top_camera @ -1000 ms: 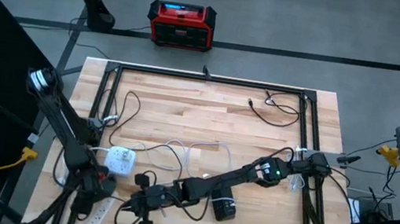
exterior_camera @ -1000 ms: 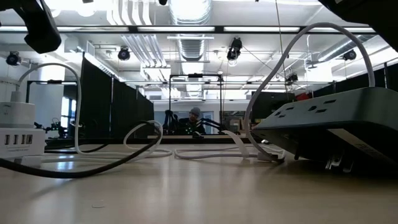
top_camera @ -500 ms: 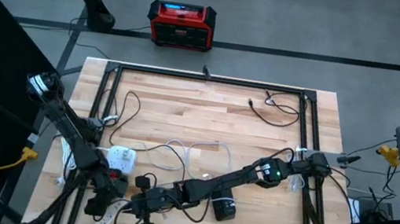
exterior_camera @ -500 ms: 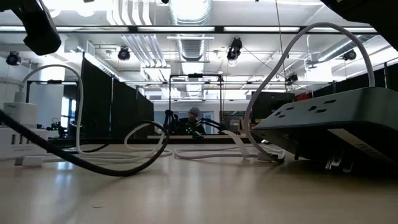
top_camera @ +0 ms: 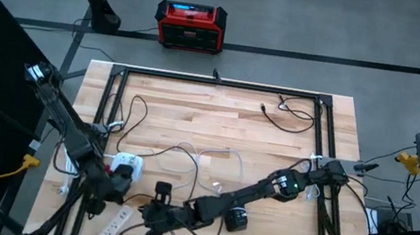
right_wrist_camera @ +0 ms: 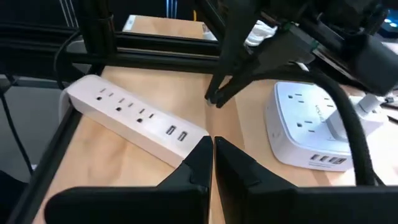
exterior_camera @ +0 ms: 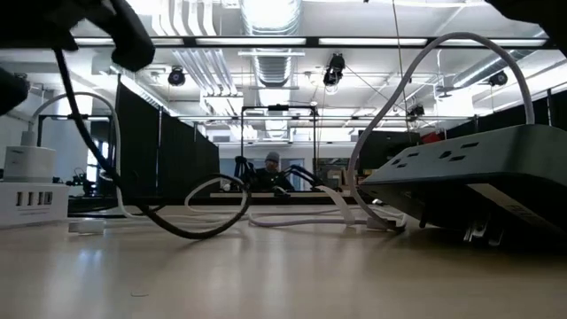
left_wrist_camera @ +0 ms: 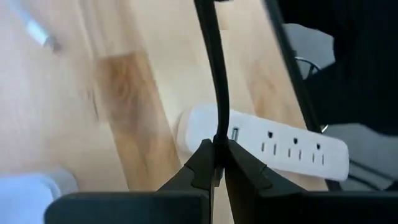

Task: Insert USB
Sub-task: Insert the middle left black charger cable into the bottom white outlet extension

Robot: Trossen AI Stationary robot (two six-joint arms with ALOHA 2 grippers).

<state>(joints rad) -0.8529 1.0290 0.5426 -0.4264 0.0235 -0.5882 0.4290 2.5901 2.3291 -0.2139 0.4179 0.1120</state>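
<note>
The left pincer (left_wrist_camera: pixel 217 163) grips a black cable (left_wrist_camera: pixel 214 74) above the white power strip (left_wrist_camera: pixel 273 140) — near-left table (top_camera: pixel 273 144) corner. The right pincer (right_wrist_camera: pixel 211 152) hovers close by, clenched on nothing.

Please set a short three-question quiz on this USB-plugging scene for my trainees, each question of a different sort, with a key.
1. True or false: the left pincer is shut on a black cable.
2. Multiple choice: how many USB ports does the white power strip show in the right wrist view? A) one B) two C) four
3. Fill in the missing word: the box on the floor beyond the table is ____ in colour.

Key: 1 true; 2 B; 3 red.
</note>
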